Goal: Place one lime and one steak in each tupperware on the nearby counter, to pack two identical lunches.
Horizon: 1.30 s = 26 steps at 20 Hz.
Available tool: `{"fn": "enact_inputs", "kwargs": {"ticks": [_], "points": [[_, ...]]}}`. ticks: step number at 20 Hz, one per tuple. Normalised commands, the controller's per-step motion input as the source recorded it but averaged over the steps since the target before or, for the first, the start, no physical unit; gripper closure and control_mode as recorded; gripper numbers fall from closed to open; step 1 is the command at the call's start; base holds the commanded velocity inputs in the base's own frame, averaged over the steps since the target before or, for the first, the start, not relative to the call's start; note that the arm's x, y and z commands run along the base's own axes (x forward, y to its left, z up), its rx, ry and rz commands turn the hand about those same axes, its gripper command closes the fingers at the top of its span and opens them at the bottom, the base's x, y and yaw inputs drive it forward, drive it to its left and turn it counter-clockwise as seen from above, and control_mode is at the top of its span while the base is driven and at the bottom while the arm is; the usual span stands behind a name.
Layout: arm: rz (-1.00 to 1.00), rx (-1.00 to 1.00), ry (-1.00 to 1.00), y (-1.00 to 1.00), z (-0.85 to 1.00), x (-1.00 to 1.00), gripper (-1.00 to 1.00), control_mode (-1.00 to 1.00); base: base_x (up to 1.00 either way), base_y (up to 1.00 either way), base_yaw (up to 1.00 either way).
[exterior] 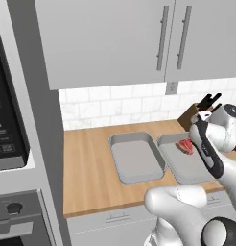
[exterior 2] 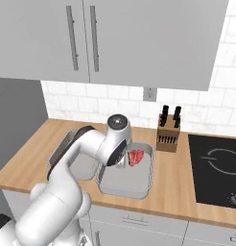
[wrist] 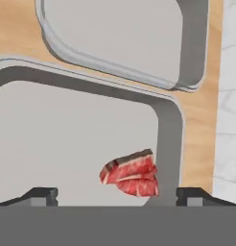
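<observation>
The hand hangs over the right-hand tupperware, its two dark fingertips spread wide apart with nothing between them; it is open and empty, plain to see in the hand view. Directly beneath the hand, just ahead of the gap between the tips, lies the steak, red with pale marbling, flat on the grey floor of the container and tucked close against the container's wall; it touches neither fingertip. Beyond the hand, on the far side of the container's left wall, sits the second tupperware, grey and shallow, the two trays just beside one another with a thin strip of wooden counter showing between them. From the left base view the steak sits near the back corner of its tray, close under the wrist; from the right base view the steak peeks out just beside the hand, inside the tray. Off to the hand's right on the counter stands a knife block, and further right the black cooktop; behind it all runs the white tiled wall.
</observation>
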Motion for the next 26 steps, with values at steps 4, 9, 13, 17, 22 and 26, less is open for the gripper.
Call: {"fn": "enact_inputs", "kwargs": {"ticks": [4,9,13,17,22,26], "points": [[-0.1,-0.09,0.03,0.62,0.02,-0.47,-1.0,-1.0,0.0,0.0,0.0],[-0.05,-0.01,0.0,0.48,0.04,-0.61,-1.0,-1.0,0.0,0.0,0.0],[-0.35,0.21,-0.04,0.44,0.26,-0.14,-1.0,-1.0,0.0,0.0,0.0],[-0.49,0.39,-0.12,0.35,0.29,0.0,-1.0,-1.0,0.0,0.0,0.0],[-0.56,0.47,-0.24,0.33,0.21,0.0,-1.0,-1.0,0.0,0.0,0.0],[-0.57,0.55,-0.24,0.35,0.22,-0.13,-1.0,-1.0,0.0,0.0,0.0]]}}
